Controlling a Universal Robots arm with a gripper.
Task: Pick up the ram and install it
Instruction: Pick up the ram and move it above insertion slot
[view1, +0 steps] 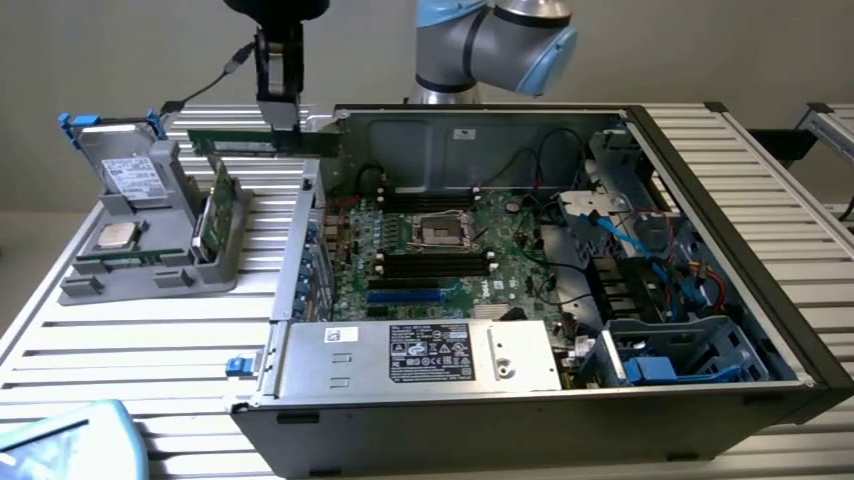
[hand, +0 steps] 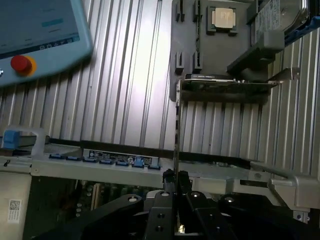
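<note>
As the gripper (view1: 279, 123) clamps it, the ram (view1: 228, 144) looks long, thin and green

The ribbed silver metal surface (view1: 134, 340) had a dull brushed sheen. The grey moulded tray (view1: 147, 285) looked like matt plastic. The open computer case (view1: 441, 135) showed bare, smooth sheet metal inside, and its silver power-supply box (view1: 320, 365) carried a glossy paper label (view1: 430, 352). The long thin green circuit-board stick (view1: 234, 143) looked lacquered and faintly shiny; the black end effector (view1: 283, 125) was matt.
</note>
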